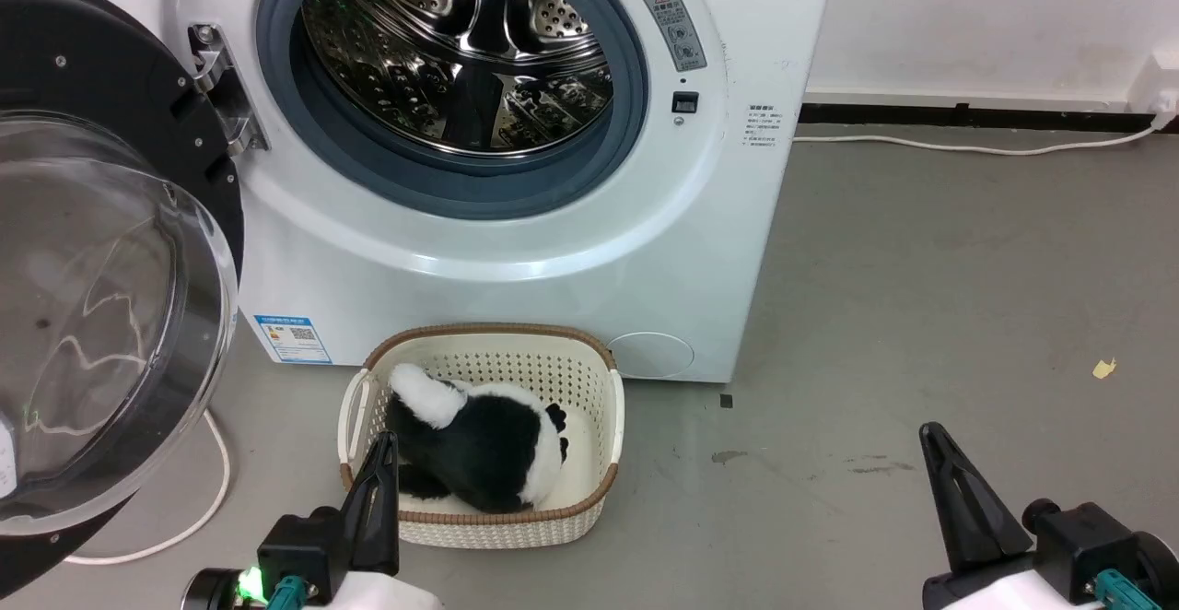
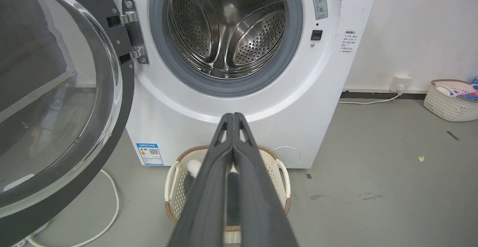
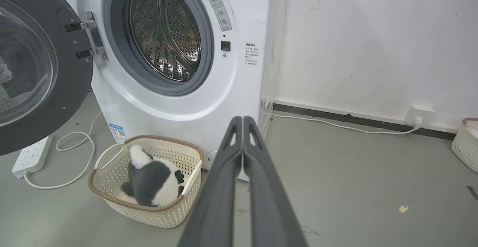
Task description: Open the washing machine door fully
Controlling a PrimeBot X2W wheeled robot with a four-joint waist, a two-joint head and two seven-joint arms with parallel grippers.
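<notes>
The white washing machine (image 1: 571,251) stands ahead with its steel drum (image 1: 461,48) exposed. Its glossy black door (image 1: 101,260), with the bulging glass window, hangs swung out wide at the left on a metal hinge (image 1: 226,89); the door (image 2: 56,101) (image 3: 37,64) also appears in both wrist views. My left gripper (image 1: 384,439) is low at the front, shut, in front of the basket, touching nothing. My right gripper (image 1: 928,430) is shut and empty over the bare floor at the lower right. Both sets of fingers (image 2: 233,116) (image 3: 242,119) are pressed together.
A cream perforated basket (image 1: 589,389) holding a black-and-white plush toy (image 1: 479,435) sits on the floor against the machine's front. A white cable (image 1: 216,490) and a power strip (image 3: 31,155) lie at the left. Another basket (image 2: 450,99) stands by the right wall. Grey floor opens to the right.
</notes>
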